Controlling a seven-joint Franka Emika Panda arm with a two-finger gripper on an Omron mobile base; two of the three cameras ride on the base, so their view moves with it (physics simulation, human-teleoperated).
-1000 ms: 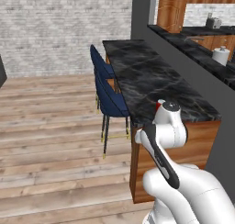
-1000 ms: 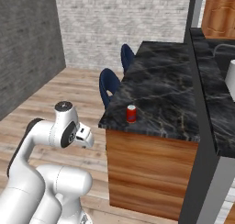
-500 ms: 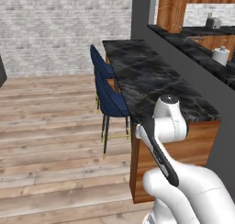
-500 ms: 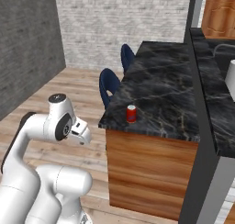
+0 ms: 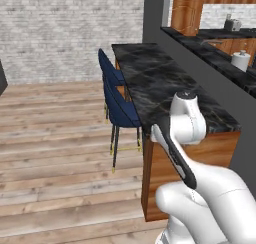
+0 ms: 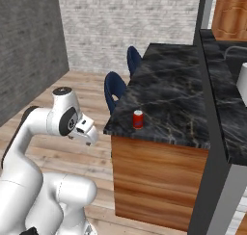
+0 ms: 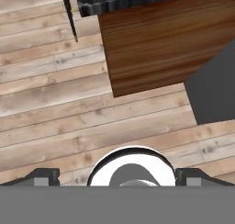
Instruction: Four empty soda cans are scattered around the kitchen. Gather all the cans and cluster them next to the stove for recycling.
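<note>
A red can (image 6: 138, 119) is seen upright on the black counter (image 6: 173, 99), close to the counter's near edge and near its front-left corner in the right base view. The gripper (image 7: 117, 178) is held in front of that counter, above the top's level, pointed down at the plank floor (image 7: 55, 103); its fingertips (image 7: 43, 176) are set wide apart, nothing between them. The can is placed ahead and to the right of the gripper, apart from it, with the counter edge between them. The wood side panel (image 7: 165, 44) of the counter is seen ahead of the gripper in the hand view. Two blue chairs (image 5: 119, 105) are tucked against the counter's far left side, beyond the can.
</note>
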